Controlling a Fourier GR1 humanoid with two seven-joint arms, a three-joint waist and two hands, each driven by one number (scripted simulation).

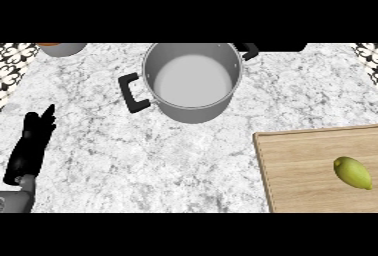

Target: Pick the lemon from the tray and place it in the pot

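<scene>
A yellow-green lemon (352, 172) lies on a wooden tray (303, 170) at the lower right of the counter. A grey metal pot (192, 80) with black side handles stands at the top middle, and nothing shows inside it. My left hand (31, 147) rests at the left edge, fingers straight and pointing up, far from both the lemon and the pot. My right hand does not show in the head view.
A round grey container (60, 48) with an orange rim sits cut off at the top left corner. Patterned tiles (13, 62) border the marble counter on both sides. Bare marble lies between the pot and the tray.
</scene>
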